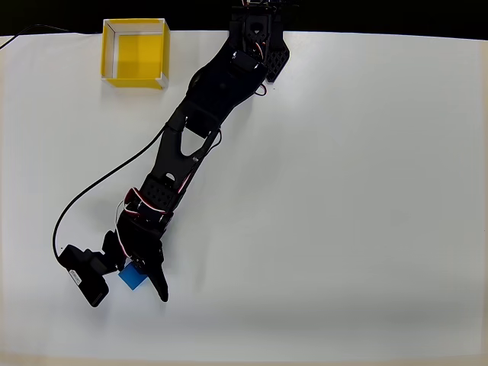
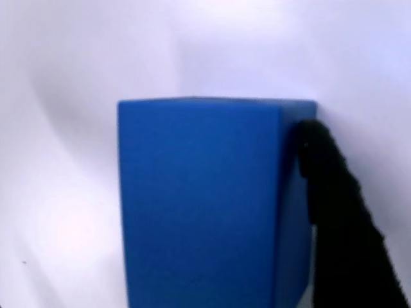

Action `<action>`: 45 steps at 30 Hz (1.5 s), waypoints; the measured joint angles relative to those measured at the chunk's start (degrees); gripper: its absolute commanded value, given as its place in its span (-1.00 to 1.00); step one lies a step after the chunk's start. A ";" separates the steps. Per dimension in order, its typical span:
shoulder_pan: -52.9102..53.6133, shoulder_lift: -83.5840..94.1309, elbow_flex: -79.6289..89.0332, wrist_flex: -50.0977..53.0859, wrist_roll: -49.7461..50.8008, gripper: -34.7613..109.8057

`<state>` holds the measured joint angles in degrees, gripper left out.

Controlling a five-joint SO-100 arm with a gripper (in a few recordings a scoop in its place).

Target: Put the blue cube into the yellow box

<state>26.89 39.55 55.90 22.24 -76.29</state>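
Observation:
The blue cube [image 1: 134, 278] lies on the white table near the front left in the overhead view. My gripper [image 1: 139, 276] is down around it, with one long black finger on the cube's right and the other jaw against its upper left. In the wrist view the blue cube [image 2: 205, 205] looms very close, and a black finger [image 2: 334, 212] stands beside its right edge. The finger on the other side is hidden. The yellow box [image 1: 136, 53] stands open and empty at the table's far left corner, well away from the gripper.
The black arm [image 1: 198, 130] stretches diagonally from its base [image 1: 258, 38] at the back edge to the front left. A black cable [image 1: 91, 191] loops over the table to the left of the arm. Bare white table lies between the gripper and the box.

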 measured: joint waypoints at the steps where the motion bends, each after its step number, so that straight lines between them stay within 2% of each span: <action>1: -0.18 0.00 0.00 0.00 0.18 0.27; 20: -0.26 -1.32 -0.09 6.50 -5.10 -0.18; 36: -0.26 -0.88 -2.90 13.54 -11.51 -0.26; 45: 0.53 11.60 -2.37 19.60 -15.82 -0.27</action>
<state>27.42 51.15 53.53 41.84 -92.11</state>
